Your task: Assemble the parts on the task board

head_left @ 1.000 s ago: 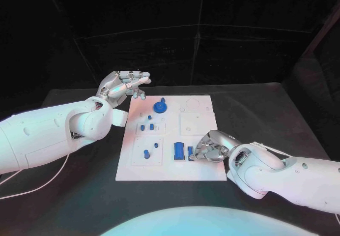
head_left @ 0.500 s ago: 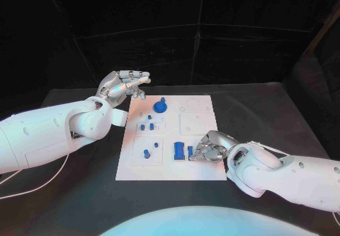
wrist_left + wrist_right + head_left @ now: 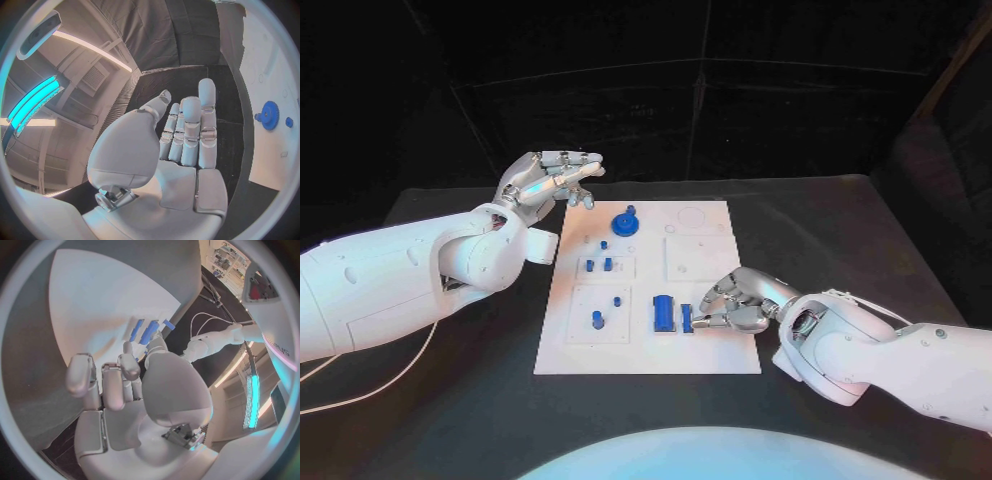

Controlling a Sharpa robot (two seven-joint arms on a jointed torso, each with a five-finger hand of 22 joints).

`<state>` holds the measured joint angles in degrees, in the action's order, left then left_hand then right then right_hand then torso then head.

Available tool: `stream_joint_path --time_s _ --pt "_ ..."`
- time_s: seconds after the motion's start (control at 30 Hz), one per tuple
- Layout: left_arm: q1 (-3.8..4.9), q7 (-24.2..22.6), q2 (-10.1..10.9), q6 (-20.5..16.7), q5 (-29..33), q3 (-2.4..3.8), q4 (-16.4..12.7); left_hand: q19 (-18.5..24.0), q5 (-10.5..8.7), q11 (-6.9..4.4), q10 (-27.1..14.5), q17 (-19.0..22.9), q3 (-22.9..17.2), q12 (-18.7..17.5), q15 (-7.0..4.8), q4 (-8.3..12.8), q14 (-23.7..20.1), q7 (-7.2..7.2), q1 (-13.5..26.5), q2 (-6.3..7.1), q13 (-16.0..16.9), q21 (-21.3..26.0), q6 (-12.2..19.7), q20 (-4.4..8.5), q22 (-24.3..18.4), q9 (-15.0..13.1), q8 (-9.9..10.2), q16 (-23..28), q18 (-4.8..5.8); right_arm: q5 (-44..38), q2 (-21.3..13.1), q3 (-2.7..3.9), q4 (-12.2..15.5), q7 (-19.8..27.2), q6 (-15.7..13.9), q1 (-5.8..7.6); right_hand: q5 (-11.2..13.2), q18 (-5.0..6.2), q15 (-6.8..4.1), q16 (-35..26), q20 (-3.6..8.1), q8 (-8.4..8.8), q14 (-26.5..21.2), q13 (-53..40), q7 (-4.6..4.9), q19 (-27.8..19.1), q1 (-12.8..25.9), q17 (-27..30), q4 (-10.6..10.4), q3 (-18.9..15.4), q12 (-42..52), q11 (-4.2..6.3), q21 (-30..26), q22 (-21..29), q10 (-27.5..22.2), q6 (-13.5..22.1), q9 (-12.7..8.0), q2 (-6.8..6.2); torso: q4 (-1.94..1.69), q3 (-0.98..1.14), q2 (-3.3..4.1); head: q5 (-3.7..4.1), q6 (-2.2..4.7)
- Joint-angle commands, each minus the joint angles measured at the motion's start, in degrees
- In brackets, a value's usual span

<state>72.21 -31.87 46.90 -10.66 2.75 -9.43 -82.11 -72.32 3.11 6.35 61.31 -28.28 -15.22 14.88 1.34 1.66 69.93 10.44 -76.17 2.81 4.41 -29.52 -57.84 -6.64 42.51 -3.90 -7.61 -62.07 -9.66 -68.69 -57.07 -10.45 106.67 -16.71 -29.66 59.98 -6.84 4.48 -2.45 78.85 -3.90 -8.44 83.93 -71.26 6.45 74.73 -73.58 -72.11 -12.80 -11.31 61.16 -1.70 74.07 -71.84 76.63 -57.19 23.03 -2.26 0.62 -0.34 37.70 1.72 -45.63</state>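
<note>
White task board (image 3: 708, 295) lies mid-tabletop; at its 5 o'clock, the right hand (image 3: 733, 305) opens beside a slim blue peg (image 3: 687, 317): seat it squarely. Left hand (image 3: 548, 178), 11 o'clock, is curled, empty.

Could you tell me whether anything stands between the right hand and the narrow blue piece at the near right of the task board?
Nothing visible does. In the head view the right hand sits at the task board's right edge with its fingertips right beside the narrow blue piece, no other part between. Whether they touch it, I cannot tell.
</note>
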Motion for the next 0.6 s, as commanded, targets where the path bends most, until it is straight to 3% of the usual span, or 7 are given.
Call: stream_joint_path --time_s 0.03,0.1,0.17,0.23,0.4,0.5,0.6 --pt "0.08 -0.3 0.0 -0.1 1.2 0.02 0.2 0.1 -0.04 -0.04 -0.5 0.3 0.4 0.3 -0.04 0.0 -0.5 0.03 -0.4 -0.07 -0.1 0.3 0.4 -0.19 -0.1 0.1 -0.4 0.3 -0.74 19.0 -0.1 0.13 -2.7 19.2 3.6 1.56 -1.2 2.49 0.61 -6.2 -0.52 0.47 -0.6 6.6 0.43 -5.9 -2.8 7.8 1.4 0.4 -9.8 -0.46 -6.9 6.9 -5.4 1.0 -0.4 1.03 -0.11 -0.29 -0.55 0.68 1.22" --pt "0.07 -0.3 -0.1 -0.4 1.3 -0.04 0.7 0.5 -0.03 -0.12 -0.5 1.5 0.7 0.5 -0.01 -0.2 -1.3 -0.14 -0.2 -0.13 -0.1 0.6 0.3 -0.24 -0.3 0.0 -0.5 0.9 -0.73 27.3 0.5 0.14 -5.8 25.2 4.2 2.85 -2.0 5.1 0.99 -19.8 -0.96 0.73 -5.8 16.5 0.88 -14.9 -5.9 22.6 3.0 1.1 -23.5 -0.9 -19.1 18.6 -12.6 1.3 -0.8 2.99 -0.09 -0.47 -0.94 1.11 1.79" --pt "0.07 -0.3 -0.4 -0.6 1.4 -0.24 1.4 1.9 -0.08 -0.19 -0.6 2.5 1.1 0.8 0.04 -0.4 -3.1 -0.33 -0.1 -0.25 -0.2 1.9 0.0 -0.31 -1.0 0.0 -0.8 2.5 -0.77 34.8 1.5 0.15 -9.1 29.9 5.1 3.89 -0.5 6.05 1.76 -34.0 -1.39 1.76 -11.1 22.2 1.55 -19.2 -9.6 35.6 4.5 2.4 -29.9 -1.55 -27.0 25.1 -15.1 2.0 -1.8 4.95 0.05 -0.7 -1.36 1.37 2.59" --pt "0.07 -0.2 -0.7 -1.0 1.5 -0.55 2.3 4.7 -0.02 -0.04 -1.0 4.3 1.4 0.6 0.28 -0.5 -5.9 -0.43 -0.1 -0.4 -0.5 4.3 0.0 -0.59 -2.4 0.1 -0.9 6.0 -0.73 41.2 2.8 0.23 -12.7 33.9 6.1 4.76 0.6 5.91 2.72 -41.0 -2.24 3.0 -13.2 29.3 2.77 -20.8 -12.0 38.8 5.2 3.3 -37.1 -2.47 -31.9 28.4 -16.2 2.0 -3.0 6.03 0.21 -0.86 -1.8 1.57 3.43" --pt "0.05 -0.6 -2.5 -1.7 1.5 -0.96 5.5 17.4 -0.14 1.55 -2.0 13.7 1.8 -2.0 3.49 -1.1 -15.6 0.28 -0.4 -0.73 -0.9 16.3 1.2 -3.5 -10.7 0.2 0.5 26.0 0.19 51.4 8.4 3.21 -24.0 41.5 8.7 5.9 1.1 5.28 7.56 -61.7 -6.16 4.88 -22.6 49.1 3.9 -27.9 -16.2 50.9 6.0 4.6 -52.1 -4.88 -46.9 38.4 -14.6 1.6 -7.4 6.28 0.44 -0.87 -2.04 1.4 6.82" --pt "-0.07 -0.9 -4.2 -2.0 1.5 -1.02 7.9 22.8 -0.24 2.26 -2.0 18.0 2.6 -4.4 4.85 -0.9 -13.8 0.79 -1.0 -0.07 -0.8 23.0 1.8 -6.0 -16.8 0.2 1.9 35.6 -0.66 54.0 11.3 4.13 -29.2 43.8 8.8 6.09 0.6 5.48 8.78 -67.7 -8.07 4.87 -24.2 55.8 4.24 -28.3 -16.1 55.6 6.4 5.2 -55.3 -5.75 -52.0 42.3 -13.7 2.0 -9.9 6.34 0.25 -0.81 -2.55 1.57 7.41" --pt "-0.42 -1.4 -5.9 -2.6 1.6 -1.05 10.5 27.5 -0.08 3.03 -2.9 21.1 3.3 -6.5 6.81 -1.5 -16.7 0.83 -0.9 -1.14 -0.9 26.0 1.7 -8.24 -20.8 0.2 2.7 43.0 -0.74 56.2 14.3 4.9 -34.1 45.6 9.0 6.21 0.1 5.95 9.48 -71.4 -9.28 4.9 -24.2 60.7 4.59 -27.3 -14.9 59.4 6.9 5.6 -57.1 -6.25 -55.8 45.5 -13.2 2.2 -12.2 6.02 0.23 -0.54 -2.92 1.07 8.07"
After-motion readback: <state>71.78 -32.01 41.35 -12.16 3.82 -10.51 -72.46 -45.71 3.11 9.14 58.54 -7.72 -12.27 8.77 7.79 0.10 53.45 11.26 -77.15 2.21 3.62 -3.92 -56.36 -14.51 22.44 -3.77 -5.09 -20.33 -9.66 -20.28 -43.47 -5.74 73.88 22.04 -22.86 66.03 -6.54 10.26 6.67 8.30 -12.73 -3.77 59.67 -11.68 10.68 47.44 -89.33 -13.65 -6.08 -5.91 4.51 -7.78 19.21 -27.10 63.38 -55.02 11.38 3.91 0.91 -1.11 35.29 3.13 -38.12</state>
